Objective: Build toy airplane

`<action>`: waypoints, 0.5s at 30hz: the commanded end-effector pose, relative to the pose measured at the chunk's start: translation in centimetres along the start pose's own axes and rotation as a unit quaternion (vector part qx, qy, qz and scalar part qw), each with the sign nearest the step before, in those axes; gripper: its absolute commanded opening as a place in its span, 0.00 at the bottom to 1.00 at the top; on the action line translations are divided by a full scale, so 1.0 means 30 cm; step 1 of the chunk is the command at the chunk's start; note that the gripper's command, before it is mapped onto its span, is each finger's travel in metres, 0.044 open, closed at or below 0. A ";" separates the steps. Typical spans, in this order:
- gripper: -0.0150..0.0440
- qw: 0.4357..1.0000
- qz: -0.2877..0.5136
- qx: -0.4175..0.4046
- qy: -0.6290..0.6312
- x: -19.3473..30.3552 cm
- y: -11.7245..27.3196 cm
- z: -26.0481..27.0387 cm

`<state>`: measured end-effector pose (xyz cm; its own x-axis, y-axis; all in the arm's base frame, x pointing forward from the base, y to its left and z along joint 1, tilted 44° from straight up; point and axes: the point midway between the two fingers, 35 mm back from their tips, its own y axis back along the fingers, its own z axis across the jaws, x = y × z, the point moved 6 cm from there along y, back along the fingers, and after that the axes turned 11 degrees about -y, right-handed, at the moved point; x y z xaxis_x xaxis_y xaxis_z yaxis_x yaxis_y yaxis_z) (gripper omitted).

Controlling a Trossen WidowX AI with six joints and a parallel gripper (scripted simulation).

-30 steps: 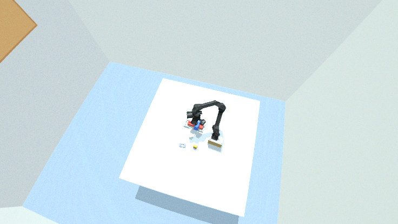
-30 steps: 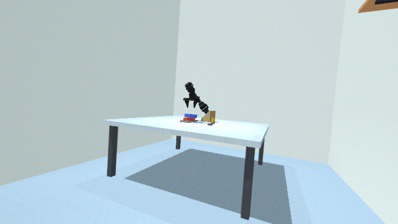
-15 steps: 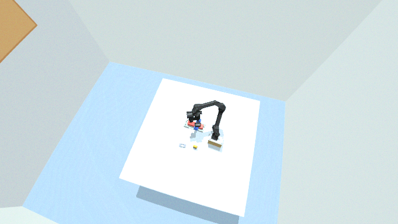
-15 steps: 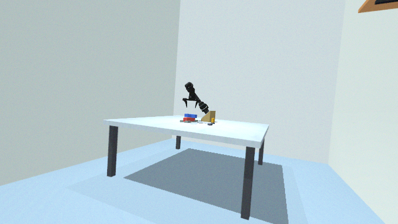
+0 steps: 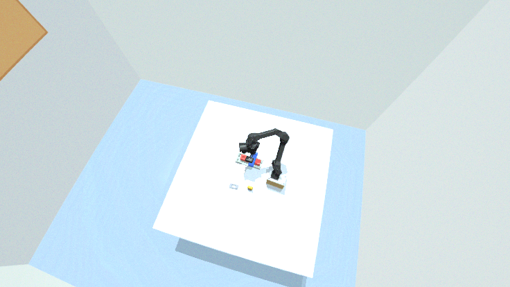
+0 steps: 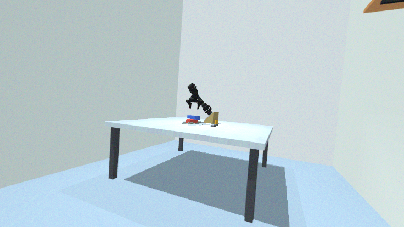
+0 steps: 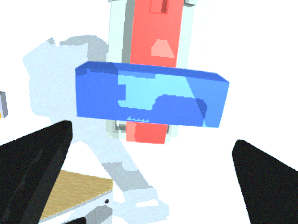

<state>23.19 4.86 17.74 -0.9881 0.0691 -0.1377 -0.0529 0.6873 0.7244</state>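
Pincer released, fingers wide apart, above blue wing. Wing lies across red fuselage, fuselage in pale cradle on worktop. Yellow tail fin apart from cradle, near wooden wedge.

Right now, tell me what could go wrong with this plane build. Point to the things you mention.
The blue wing (image 5: 254,159) (image 6: 193,117) (image 7: 145,95) may not be fully seated on the red body (image 6: 191,120) (image 7: 155,30); its tab is hidden. The open gripper (image 6: 194,108) (image 7: 156,139) could knock the wing if lowered carelessly. The yellow fin (image 5: 249,187) (image 6: 215,121) could tip when grasped.
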 end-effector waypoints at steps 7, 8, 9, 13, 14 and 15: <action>1.00 1.000 -0.017 -0.013 0.013 0.062 0.022 0.321; 1.00 1.000 -0.016 -0.015 0.013 0.074 0.024 0.350; 1.00 1.000 -0.015 -0.015 0.014 0.090 0.026 0.382; 1.00 1.000 -0.009 -0.011 0.018 0.219 0.027 0.570; 1.00 1.000 -0.007 -0.009 0.013 0.257 0.023 0.616; 1.00 1.000 -0.004 -0.008 0.008 0.292 0.019 0.655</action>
<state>20.12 17.12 7.12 -0.9895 0.0427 -0.1377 -0.0747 0.6651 0.7430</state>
